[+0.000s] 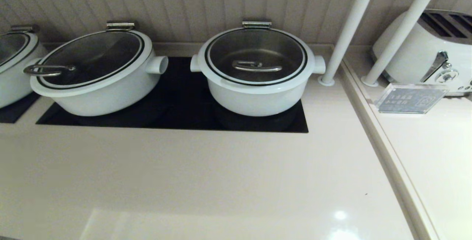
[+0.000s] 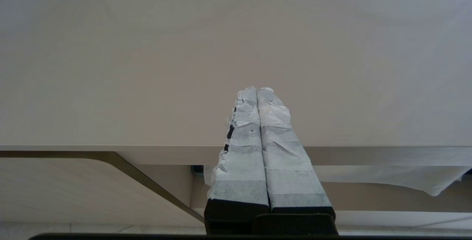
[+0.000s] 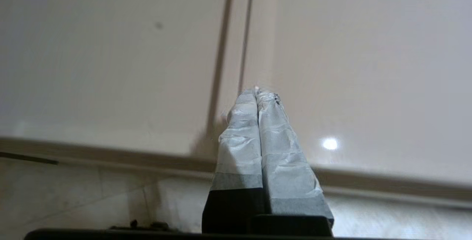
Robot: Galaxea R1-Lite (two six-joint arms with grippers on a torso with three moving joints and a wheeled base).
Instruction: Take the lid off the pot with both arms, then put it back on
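Note:
The round white pot (image 1: pixel 258 100) stands on the black cooktop (image 1: pixel 177 114) at the back centre, with a stub handle on each side. Its glass lid (image 1: pixel 256 54) with white rim, black ring and steel bar handle (image 1: pixel 257 66) lies shut on it, hinge at the back. Neither arm shows in the head view. My left gripper (image 2: pixel 257 89) is shut and empty over the counter's front edge. My right gripper (image 3: pixel 256 90) is shut and empty over the counter near a seam.
A wider white pot (image 1: pixel 99 85) with an edge loop handle (image 1: pixel 48 70) stands to the left, and part of a third pot (image 1: pixel 14 66) at far left. Two white poles (image 1: pixel 350 30) rise at the right, with a white toaster (image 1: pixel 435 48) and a small sign (image 1: pixel 409 99) beyond.

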